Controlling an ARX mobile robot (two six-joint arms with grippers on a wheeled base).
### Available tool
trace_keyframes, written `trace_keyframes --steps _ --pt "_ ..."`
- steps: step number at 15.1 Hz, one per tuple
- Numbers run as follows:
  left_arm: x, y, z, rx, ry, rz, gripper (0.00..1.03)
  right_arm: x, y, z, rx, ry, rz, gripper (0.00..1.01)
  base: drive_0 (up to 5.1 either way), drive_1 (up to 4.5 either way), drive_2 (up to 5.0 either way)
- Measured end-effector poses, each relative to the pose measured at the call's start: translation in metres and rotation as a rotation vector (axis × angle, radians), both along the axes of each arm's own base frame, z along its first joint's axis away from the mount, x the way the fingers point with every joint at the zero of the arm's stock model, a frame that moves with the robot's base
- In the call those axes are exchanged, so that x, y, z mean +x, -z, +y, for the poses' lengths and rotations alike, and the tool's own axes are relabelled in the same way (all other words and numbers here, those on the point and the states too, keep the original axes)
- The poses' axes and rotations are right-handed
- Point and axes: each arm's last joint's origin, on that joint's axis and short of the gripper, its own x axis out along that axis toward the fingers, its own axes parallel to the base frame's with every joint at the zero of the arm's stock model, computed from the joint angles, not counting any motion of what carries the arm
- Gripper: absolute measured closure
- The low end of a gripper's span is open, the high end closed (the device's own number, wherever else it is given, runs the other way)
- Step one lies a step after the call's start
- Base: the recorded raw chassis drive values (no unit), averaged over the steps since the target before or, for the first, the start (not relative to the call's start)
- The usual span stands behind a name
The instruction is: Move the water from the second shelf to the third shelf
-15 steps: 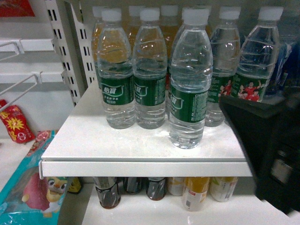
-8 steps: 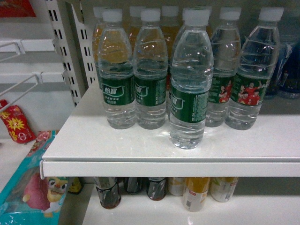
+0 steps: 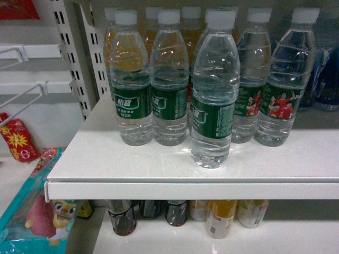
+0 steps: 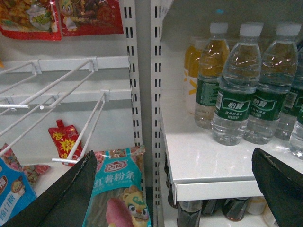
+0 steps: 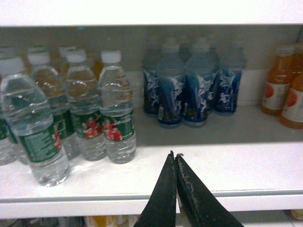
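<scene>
The water (image 5: pixel 35 127) stands upright, forward and left of the right gripper (image 5: pixel 175 158), whose fingers press together; the left gripper (image 4: pixel 175 163) is spread wide.

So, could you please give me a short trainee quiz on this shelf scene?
1. True or false: the right gripper holds a bottle.
2. In the right wrist view, where do the blue-labelled bottles stand? A: to the right of the water bottles. B: in front of them. C: on the shelf below.
3. Is the left gripper open or shut?
Key: 1 false, it is shut on nothing. 2 A. 3 open.
</scene>
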Motion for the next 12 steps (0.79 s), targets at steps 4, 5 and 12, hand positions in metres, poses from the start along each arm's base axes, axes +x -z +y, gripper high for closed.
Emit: trace_keyframes --steps 4,5,12 --pt "0.000 0.000 0.000 0.000 -0.001 0.000 0.05 -0.001 0.005 0.000 -0.001 -0.005 0.012 0.99 0.0 0.00 0.0" --pt "0.000 0.000 0.000 0.000 -0.001 0.000 0.05 -0.001 0.007 0.000 -0.001 -0.005 0.014 0.99 0.0 0.00 0.0" --pt "0.000 0.000 0.000 0.000 -0.001 0.000 0.05 -0.006 0.016 0.000 -0.001 -0.004 0.016 0.99 0.0 0.00 0.0"
